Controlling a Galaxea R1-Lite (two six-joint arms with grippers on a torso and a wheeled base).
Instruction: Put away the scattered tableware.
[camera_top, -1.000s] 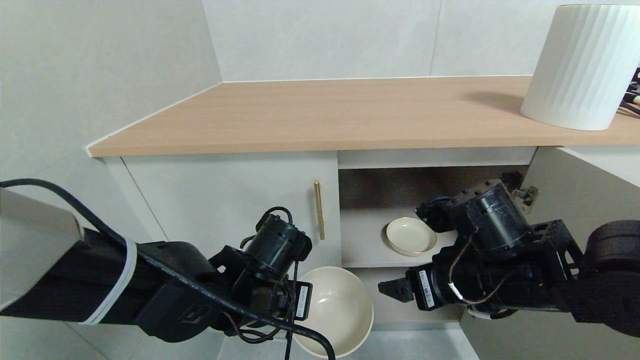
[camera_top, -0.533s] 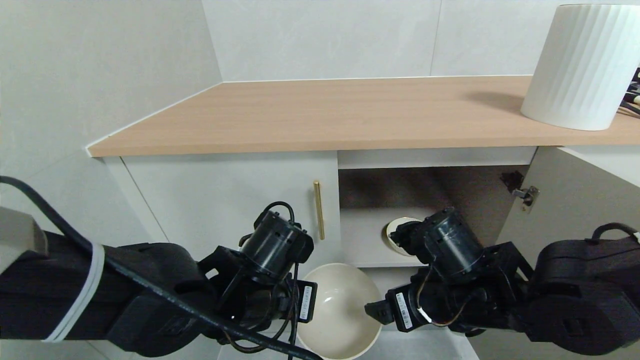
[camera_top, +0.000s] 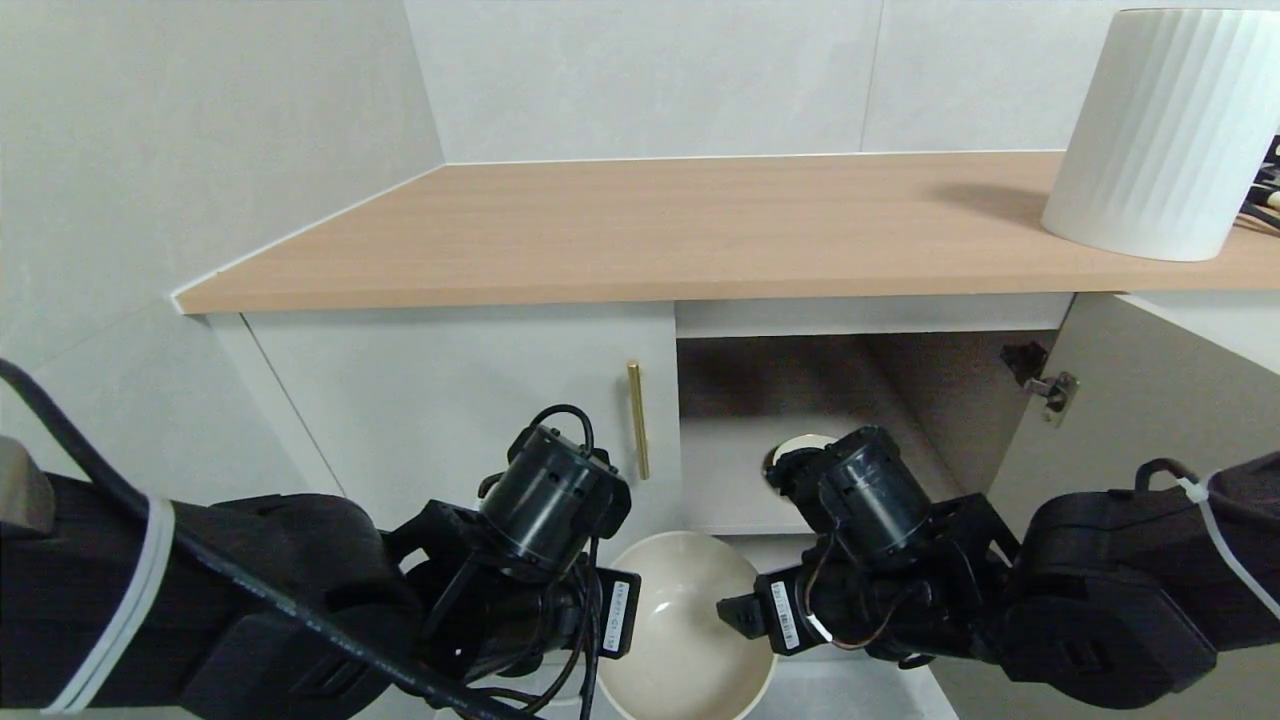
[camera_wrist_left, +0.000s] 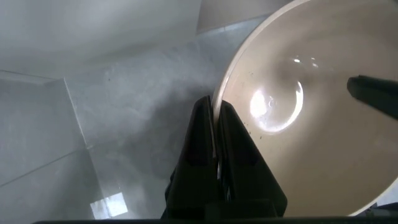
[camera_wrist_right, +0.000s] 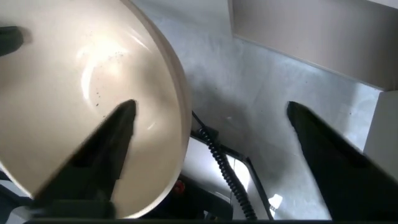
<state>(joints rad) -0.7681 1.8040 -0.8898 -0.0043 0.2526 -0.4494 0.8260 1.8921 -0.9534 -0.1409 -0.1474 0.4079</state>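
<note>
A cream bowl (camera_top: 680, 640) is held in the air in front of the open cupboard (camera_top: 860, 380), lower than the front edge of its shelf (camera_top: 720, 470) and over the grey floor (camera_wrist_left: 112, 124). The left gripper (camera_wrist_left: 214, 134) is clamped on the bowl's rim on the robot's left side, one finger inside the bowl and one outside, pressed tight against the bowl's wall. The right gripper (camera_wrist_right: 210, 115) is at the opposite side of the bowl with its jaws wide apart. One finger (camera_wrist_right: 106, 149) lies over the inside of the bowl, the other is outside it, and the rim stands between them. Whether either finger touches the bowl cannot be told. On the shelf inside the cupboard lies a small pale plate (camera_top: 800, 445), partly hidden behind the right arm. The cupboard's left door (camera_top: 450, 390) is closed and has a gold handle (camera_top: 637, 420); the right door (camera_top: 1110, 380) stands open. On the wooden desk (camera_top: 650, 230) above, a white ribbed container (camera_top: 1165, 130) stands near the right edge.
</note>
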